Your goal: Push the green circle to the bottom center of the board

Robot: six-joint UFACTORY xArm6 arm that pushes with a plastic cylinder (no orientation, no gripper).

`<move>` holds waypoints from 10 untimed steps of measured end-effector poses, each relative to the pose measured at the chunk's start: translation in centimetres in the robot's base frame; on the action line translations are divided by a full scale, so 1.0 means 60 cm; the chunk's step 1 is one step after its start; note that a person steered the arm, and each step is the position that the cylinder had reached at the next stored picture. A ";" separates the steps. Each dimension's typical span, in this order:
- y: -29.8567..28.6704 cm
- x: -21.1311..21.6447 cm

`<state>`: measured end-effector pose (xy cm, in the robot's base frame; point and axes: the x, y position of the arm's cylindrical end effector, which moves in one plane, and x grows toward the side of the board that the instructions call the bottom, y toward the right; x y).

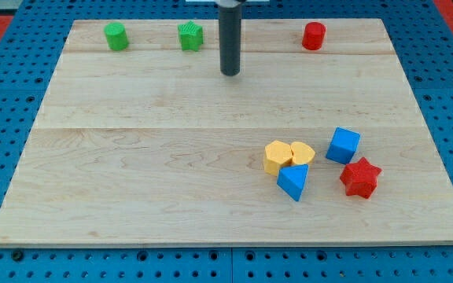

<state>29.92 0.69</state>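
Toward the view's top, my tip (230, 73) stands on bare board, touching no block. The green circle (116, 36) sits well to its left, beyond a green block (190, 36) near the rod.

Probably a lab: blue pegboard (447, 118) under wooden board (171, 157)
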 end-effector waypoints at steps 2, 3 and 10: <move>-0.037 -0.156; -0.116 -0.156; -0.242 0.030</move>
<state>31.75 -13.82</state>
